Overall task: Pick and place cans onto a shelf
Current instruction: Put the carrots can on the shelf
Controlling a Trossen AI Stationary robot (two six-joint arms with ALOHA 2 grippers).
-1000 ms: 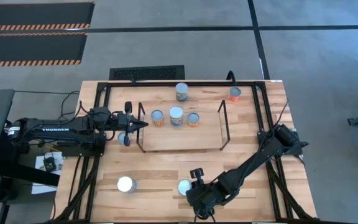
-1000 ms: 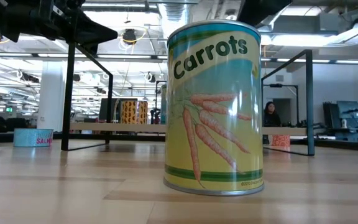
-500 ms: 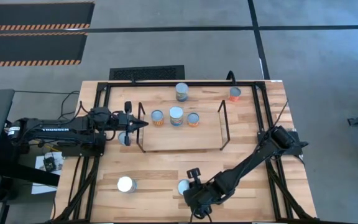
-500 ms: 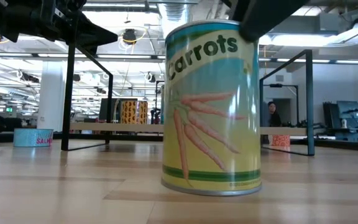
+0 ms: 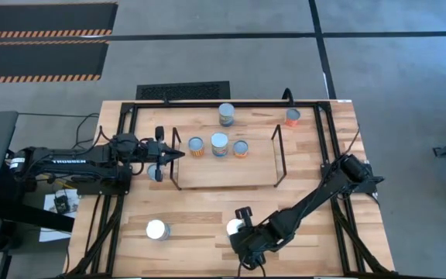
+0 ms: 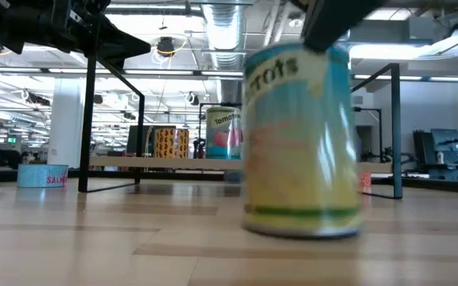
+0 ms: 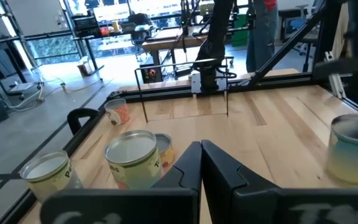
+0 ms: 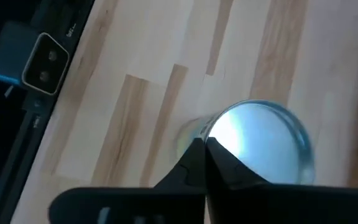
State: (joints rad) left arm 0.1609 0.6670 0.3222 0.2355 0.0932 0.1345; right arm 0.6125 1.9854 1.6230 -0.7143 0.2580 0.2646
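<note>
High view: right gripper, fingers closed, partly covers a white-topped can near the table's front edge. Left gripper, fingers pressed together, hovers at the shelf end.

Low view: the carrots can is motion-blurred.

Right wrist view: closed fingertips overlap the can's lid, contact unclear.

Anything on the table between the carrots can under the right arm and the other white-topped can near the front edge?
No: in the high view only bare wooden tabletop lies between the carrots can and the white-topped can.
</note>
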